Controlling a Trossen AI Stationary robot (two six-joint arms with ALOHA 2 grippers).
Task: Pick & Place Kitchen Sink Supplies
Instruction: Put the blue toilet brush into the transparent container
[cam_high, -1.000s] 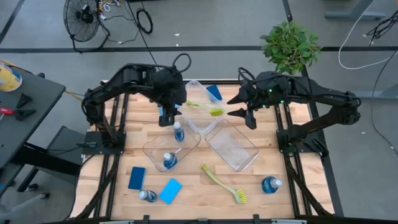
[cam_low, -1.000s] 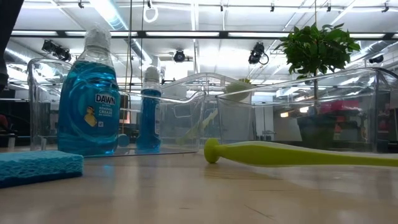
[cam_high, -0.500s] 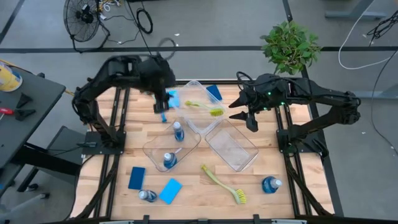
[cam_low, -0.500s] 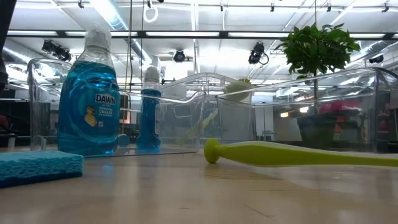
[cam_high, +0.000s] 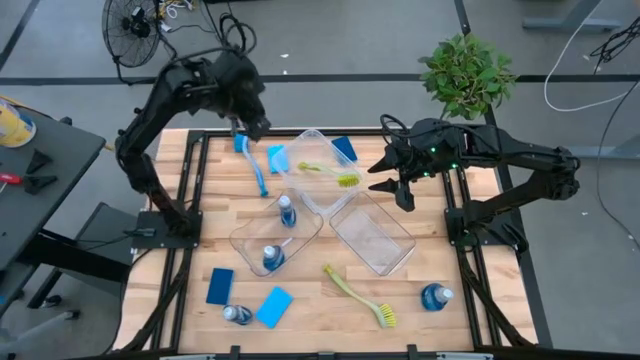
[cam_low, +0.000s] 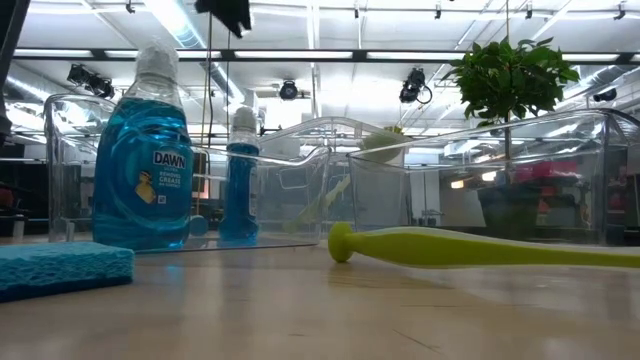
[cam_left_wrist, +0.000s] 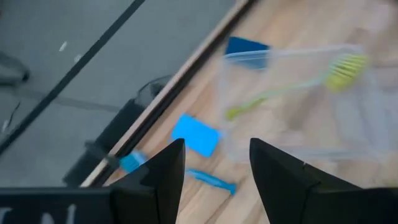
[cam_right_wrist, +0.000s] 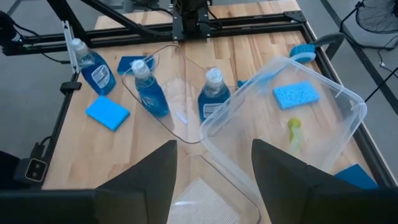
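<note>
Blue dish brush (cam_high: 256, 166) lay on the wooden worktop (cam_high: 440, 250) near its far left corner, a light-blue sponge (cam_high: 277, 157) just beside it. Above that corner hung the left gripper (cam_high: 250, 128), fingers spread and empty. Over the worktop, right of centre, the right gripper (cam_high: 385, 173) hovered, fingers spread too, beside a clear bin (cam_high: 318, 172) that held a yellow-green brush (cam_high: 328, 172).

Three clear plastic bins (cam_high: 375, 238) sit clustered mid-table on the wooden table (cam_high: 470, 300). A green potted plant (cam_high: 466, 73) stands past its far right corner. A black fan (cam_high: 130, 30) rests on the grey floor.
</note>
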